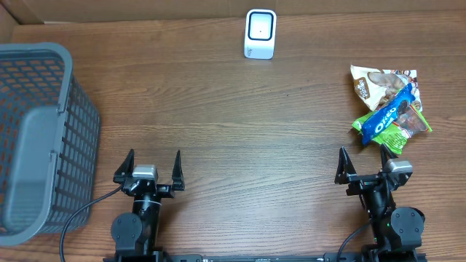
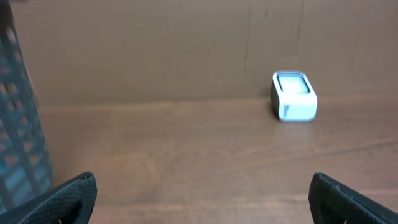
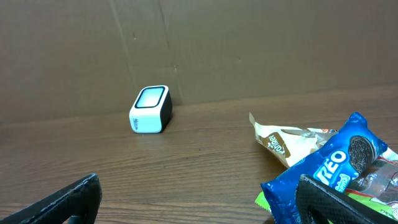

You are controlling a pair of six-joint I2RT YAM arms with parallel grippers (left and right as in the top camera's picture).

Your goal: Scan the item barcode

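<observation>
The white barcode scanner [image 1: 260, 34] stands at the far middle of the table, also visible in the left wrist view [image 2: 294, 96] and right wrist view [image 3: 150, 109]. A pile of snack packs lies at the right: a blue Oreo pack [image 1: 389, 116] [image 3: 333, 168] on top, a beige pack [image 1: 378, 81] [image 3: 283, 142] behind it, and a green pack [image 1: 397, 137] underneath. My left gripper [image 1: 154, 154] [image 2: 202, 180] is open and empty near the front edge. My right gripper [image 1: 362, 150] [image 3: 199, 180] is open too, its right finger just in front of the Oreo pack.
A grey plastic basket [image 1: 73, 80] [image 2: 15, 124] stands at the left edge of the wooden table. A brown cardboard wall [image 3: 249, 43] closes off the far side behind the scanner.
</observation>
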